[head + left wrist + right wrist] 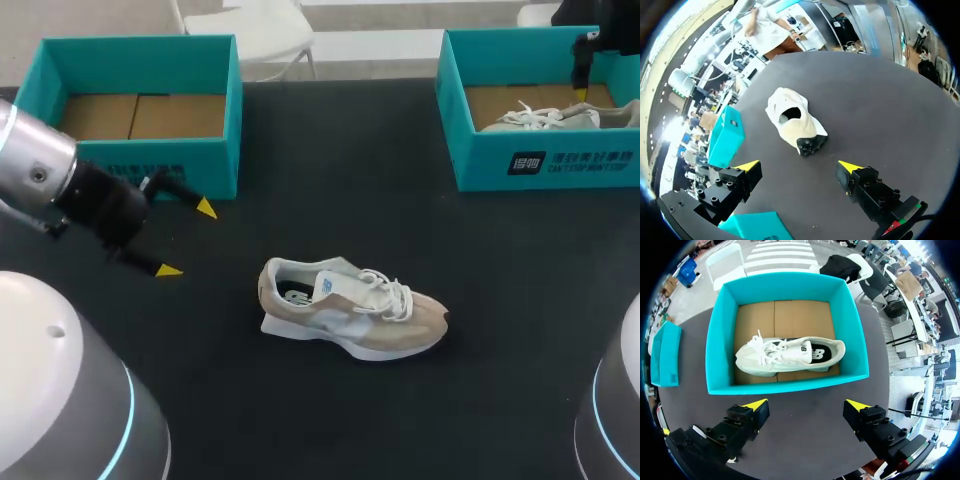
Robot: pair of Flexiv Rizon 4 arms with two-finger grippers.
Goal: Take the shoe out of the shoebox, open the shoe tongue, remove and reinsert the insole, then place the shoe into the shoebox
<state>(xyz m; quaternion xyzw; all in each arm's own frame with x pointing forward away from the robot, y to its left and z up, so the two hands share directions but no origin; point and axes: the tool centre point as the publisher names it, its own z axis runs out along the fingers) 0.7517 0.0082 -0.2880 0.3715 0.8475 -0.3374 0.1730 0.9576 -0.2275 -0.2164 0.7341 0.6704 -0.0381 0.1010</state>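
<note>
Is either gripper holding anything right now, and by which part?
Nothing is held. The left gripper is open, apart from the tan shoe; the right gripper is open, outside the box holding the white shoe.

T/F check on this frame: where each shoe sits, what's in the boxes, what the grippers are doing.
1. The beige shoe lies on the table, outside both boxes. True.
2. The left box holds a shoe. False: only its cardboard floor shows.
3. The white shoe lies in the right box. True.
4. The left gripper is shut on the beige shoe. False: it is open and apart from the shoe.
5. The right gripper holds the white shoe. False: it is open, holding nothing.
</note>
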